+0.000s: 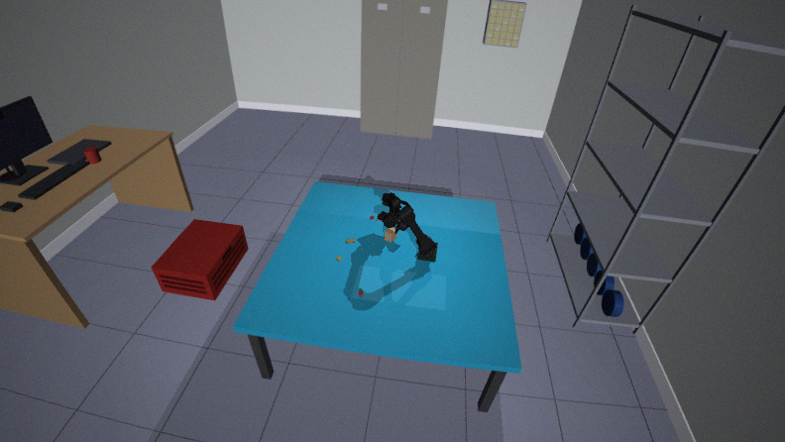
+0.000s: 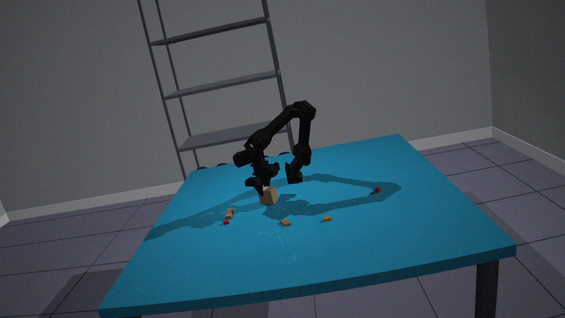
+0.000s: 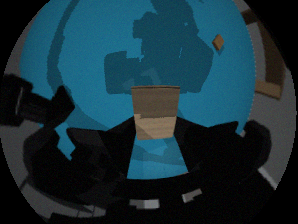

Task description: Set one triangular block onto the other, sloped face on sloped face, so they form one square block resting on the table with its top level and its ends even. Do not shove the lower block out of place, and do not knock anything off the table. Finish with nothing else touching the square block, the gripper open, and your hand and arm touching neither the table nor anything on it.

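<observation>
The fingers [image 1: 389, 228] [image 2: 265, 191] stand about half open, closed on the sides of the square-looking pair of wooden blocks [image 1: 390, 235] [image 2: 268, 195] [image 3: 155, 111], nearer the far edge of the desk [image 1: 472, 307] [image 2: 355, 249] than the near edge in the top view

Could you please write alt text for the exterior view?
A black robot arm reaches down over a blue table, its gripper at a pale wooden block. Smaller wooden, orange and red pieces lie scattered around; a metal shelf rack stands behind.

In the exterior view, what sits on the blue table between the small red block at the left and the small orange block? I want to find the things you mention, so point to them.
A flat tan block [image 2: 284, 222], in the exterior view.
</observation>
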Robot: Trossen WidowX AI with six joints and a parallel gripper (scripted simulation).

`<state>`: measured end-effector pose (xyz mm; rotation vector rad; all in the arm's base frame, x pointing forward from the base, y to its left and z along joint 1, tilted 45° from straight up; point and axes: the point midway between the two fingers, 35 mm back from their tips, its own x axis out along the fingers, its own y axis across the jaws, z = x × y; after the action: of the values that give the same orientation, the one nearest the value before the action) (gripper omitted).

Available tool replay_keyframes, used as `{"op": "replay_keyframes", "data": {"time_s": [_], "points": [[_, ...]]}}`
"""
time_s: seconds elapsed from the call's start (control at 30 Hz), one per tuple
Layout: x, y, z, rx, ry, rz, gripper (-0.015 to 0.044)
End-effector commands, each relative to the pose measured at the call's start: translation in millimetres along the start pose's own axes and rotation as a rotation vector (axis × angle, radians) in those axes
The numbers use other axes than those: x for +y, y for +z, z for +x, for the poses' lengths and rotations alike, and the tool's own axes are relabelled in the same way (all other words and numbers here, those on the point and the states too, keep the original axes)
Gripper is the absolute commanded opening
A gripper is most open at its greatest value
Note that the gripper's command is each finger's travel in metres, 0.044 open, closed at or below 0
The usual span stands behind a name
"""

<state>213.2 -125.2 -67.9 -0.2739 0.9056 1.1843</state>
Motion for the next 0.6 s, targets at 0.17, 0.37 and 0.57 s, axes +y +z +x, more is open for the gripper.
{"op": "replay_keyframes", "data": {"time_s": [0.17,0.37,0.57], "points": [[0.0,0.0,0.0,0.000,0.000,0.000,0.0394],[0.0,0.0,0.0,0.000,0.000,0.000,0.0440],[-2.0,-0.6,-10.0,0.001,0.000,0.000,0.0440]]}}
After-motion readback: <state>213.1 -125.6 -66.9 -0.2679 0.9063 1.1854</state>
